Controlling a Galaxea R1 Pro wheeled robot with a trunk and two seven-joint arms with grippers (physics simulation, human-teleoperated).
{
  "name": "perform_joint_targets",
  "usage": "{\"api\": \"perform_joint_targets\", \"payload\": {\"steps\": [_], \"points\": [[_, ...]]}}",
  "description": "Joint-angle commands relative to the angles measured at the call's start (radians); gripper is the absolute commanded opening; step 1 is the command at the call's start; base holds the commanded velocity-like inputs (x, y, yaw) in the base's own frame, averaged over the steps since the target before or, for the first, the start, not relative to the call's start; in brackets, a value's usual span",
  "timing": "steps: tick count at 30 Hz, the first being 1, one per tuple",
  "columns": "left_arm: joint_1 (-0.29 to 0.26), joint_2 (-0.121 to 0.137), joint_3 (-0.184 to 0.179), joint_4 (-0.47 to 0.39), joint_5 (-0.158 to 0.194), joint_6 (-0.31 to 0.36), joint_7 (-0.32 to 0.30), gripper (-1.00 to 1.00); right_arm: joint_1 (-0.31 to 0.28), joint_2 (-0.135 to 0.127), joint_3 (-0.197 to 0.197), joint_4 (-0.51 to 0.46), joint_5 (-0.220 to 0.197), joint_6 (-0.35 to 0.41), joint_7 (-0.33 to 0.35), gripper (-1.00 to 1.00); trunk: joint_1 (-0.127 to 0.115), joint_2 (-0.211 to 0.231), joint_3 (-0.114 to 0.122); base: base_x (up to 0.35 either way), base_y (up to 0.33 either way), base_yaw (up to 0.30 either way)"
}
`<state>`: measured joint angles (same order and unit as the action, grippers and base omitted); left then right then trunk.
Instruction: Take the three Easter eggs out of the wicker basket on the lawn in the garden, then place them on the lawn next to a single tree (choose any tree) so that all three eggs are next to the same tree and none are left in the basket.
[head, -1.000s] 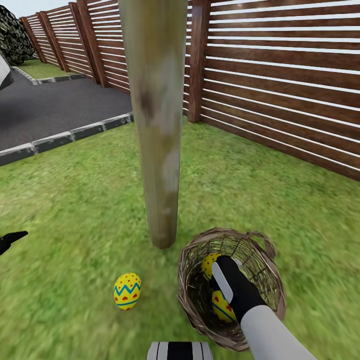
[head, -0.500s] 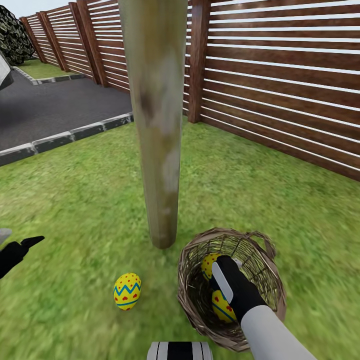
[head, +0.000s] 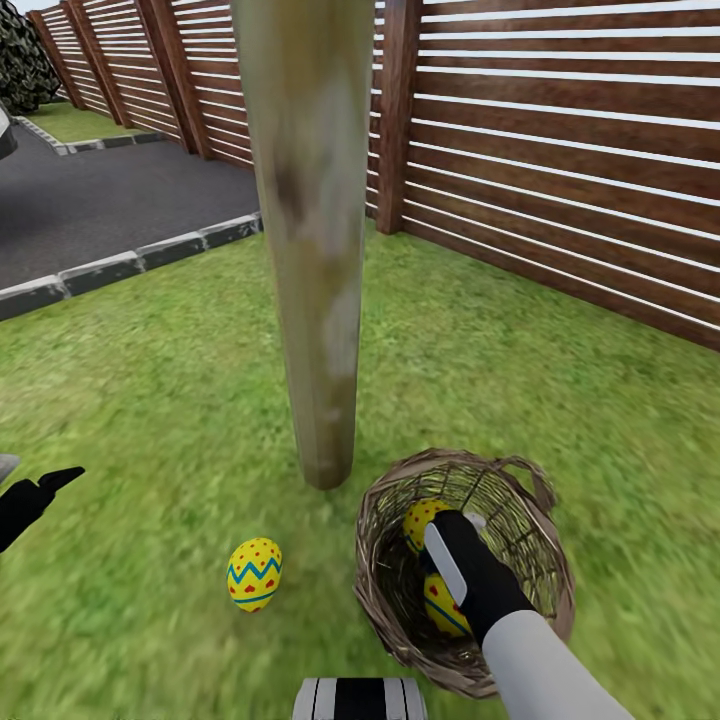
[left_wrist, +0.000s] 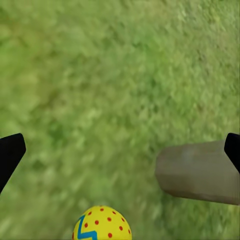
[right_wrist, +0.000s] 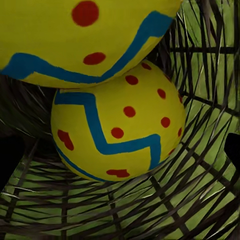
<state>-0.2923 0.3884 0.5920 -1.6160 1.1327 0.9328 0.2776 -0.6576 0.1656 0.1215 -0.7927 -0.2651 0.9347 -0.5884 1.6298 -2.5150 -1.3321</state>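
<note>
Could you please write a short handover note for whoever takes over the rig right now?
Left end effector: open and empty, hovering over the lawn.
Right end effector: reached down inside the wicker basket over two eggs; its fingers sit wide apart, nothing gripped yet.
Done: one Easter egg lies on the grass near the base of the tree trunk.
Left: two eggs remain in the basket, one resting against the other. Lift each out and set it beside the same trunk. The basket stands right next to the trunk.

Three Easter eggs (head: 254, 574) (head: 420, 522) (head: 440, 606), one wicker basket (head: 540, 560), one tree (head: 310, 250).
</note>
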Motion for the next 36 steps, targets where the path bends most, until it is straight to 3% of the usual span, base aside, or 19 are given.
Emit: {"api": "perform_joint_targets", "payload": {"steps": [1, 9, 36], "points": [[-0.001, 0.000, 0.001, -0.001, 0.010, 0.003, 0.009, 1.00, 0.000, -0.002, 0.003, -0.001, -0.010, -0.008, -0.011, 1.00, 0.000, 0.000, -0.001, 0.000, 0.000, 0.000], [-0.001, 0.000, 0.000, -0.001, 0.010, -0.005, 0.010, 1.00, 0.000, -0.026, 0.003, 0.001, -0.008, -0.077, -0.012, 1.00, 0.003, -0.002, -0.024, 0.000, 0.000, 0.000], [-0.001, -0.014, -0.004, -0.001, 0.011, 0.000, 0.011, 1.00, 0.000, -0.029, 0.003, 0.019, -0.013, -0.087, -0.006, 1.00, 0.003, -0.002, -0.024, 0.000, 0.000, 0.000]]}}
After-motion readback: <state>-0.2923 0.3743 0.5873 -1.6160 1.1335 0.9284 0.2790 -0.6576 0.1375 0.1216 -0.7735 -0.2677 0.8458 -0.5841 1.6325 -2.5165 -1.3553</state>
